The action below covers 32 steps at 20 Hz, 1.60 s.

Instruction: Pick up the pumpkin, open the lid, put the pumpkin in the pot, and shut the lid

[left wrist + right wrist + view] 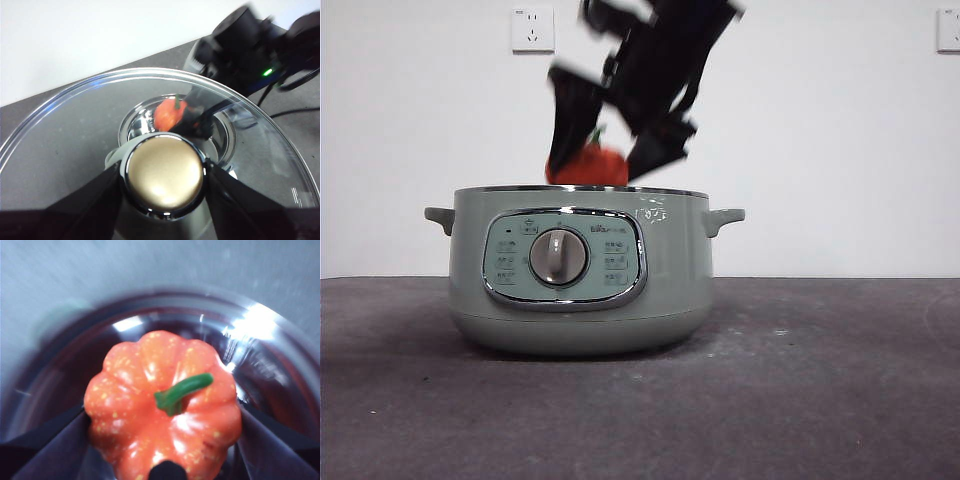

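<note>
The sage-green pot [578, 280] stands open in the middle of the table. My right gripper [605, 160] is shut on the orange pumpkin [588, 168] and holds it just above the pot's rim; in the right wrist view the pumpkin [162, 402] hangs over the shiny inner bowl [260, 365]. My left gripper [162, 175] is shut on the lid's knob [162, 172] and holds the glass lid [75, 145] up, out of the front view. Through the glass I see the pumpkin [167, 115] and the right gripper over the pot's opening.
The pot's control panel with its grey dial [558, 257] faces the front camera. Two side handles [723, 217] stick out. A white wall with outlets [532, 28] is behind. The table [820, 380] is dark grey.
</note>
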Each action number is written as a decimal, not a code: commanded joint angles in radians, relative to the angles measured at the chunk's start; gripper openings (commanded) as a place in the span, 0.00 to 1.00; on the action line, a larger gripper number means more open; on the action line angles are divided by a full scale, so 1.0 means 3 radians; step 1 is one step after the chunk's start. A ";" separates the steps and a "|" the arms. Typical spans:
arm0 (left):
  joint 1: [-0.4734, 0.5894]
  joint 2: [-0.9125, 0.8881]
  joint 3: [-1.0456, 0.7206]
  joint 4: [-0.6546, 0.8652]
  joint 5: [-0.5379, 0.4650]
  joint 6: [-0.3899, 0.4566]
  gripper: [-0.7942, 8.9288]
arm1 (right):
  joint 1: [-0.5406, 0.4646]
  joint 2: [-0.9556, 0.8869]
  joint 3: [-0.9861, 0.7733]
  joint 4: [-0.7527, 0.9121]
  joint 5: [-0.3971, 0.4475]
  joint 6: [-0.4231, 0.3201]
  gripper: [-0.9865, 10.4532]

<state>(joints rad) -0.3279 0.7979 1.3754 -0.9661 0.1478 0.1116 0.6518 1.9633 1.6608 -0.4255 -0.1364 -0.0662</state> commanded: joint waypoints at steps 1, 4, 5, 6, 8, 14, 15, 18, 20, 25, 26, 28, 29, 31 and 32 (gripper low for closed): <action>0.0008 -0.0041 0.0024 0.0097 0.0006 -0.0022 0.07 | 0.0052 0.0179 0.0004 0.0078 0.0090 -0.0142 0.08; 0.0006 -0.0041 0.0024 0.0092 0.0008 -0.0022 0.07 | 0.0085 0.0357 0.0004 0.0093 0.0141 -0.0244 0.08; 0.0006 -0.0041 0.0024 0.0092 0.0008 -0.0020 0.07 | 0.0085 0.0399 0.0004 0.0092 0.0169 -0.0245 0.08; 0.0006 -0.0041 0.0024 0.0089 0.0009 -0.0020 0.07 | 0.0085 0.0421 0.0004 0.0081 0.0230 -0.0247 0.08; 0.0006 -0.0041 0.0024 0.0081 0.0009 -0.0020 0.07 | 0.0086 0.0450 0.0004 0.0069 0.0228 -0.0247 0.08; 0.0006 -0.0041 0.0024 0.0064 0.0037 -0.0020 0.07 | 0.0086 0.0451 0.0004 -0.0177 0.0219 -0.0240 0.60; 0.0006 -0.0041 0.0024 0.0062 0.0037 -0.0020 0.07 | 0.0086 0.0450 0.0004 -0.0181 0.0219 -0.0207 0.61; 0.0006 -0.0029 0.0024 0.0058 0.0037 -0.0020 0.07 | 0.0085 0.0319 0.0052 -0.0179 0.0229 -0.0192 0.61; 0.0006 0.0009 0.0024 0.0067 0.0039 -0.0020 0.07 | 0.0085 0.0112 0.0079 -0.0186 0.0299 -0.0182 0.61; 0.0003 0.0329 0.0024 0.0402 0.0140 -0.0019 0.07 | 0.0017 -0.0942 0.0079 -0.0645 0.0936 0.0047 0.61; 0.0000 0.0469 0.0024 0.0496 0.0220 -0.0014 0.07 | -0.0014 -0.1214 0.0079 -0.0797 0.0896 0.0156 0.61; -0.0001 0.0740 0.0024 0.0673 0.0238 -0.0006 0.07 | -0.0015 -0.1620 0.0079 -0.1031 0.0898 0.0168 0.61; -0.0001 0.0842 0.0024 0.0746 0.0245 -0.0006 0.07 | -0.0015 -0.1760 0.0079 -0.1109 0.0893 0.0168 0.61; -0.0008 0.1099 0.0024 0.0970 0.0412 -0.0008 0.07 | -0.0004 -0.2059 0.0079 -0.1298 0.0882 0.0169 0.61; -0.0022 0.1218 0.0024 0.1073 0.0440 -0.0008 0.07 | -0.0001 -0.2168 0.0079 -0.1377 0.0882 0.0170 0.61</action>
<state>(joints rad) -0.3309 1.1763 1.3754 -0.6853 0.2646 0.1116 0.6487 1.3060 1.6840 -0.8413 0.1307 -0.0292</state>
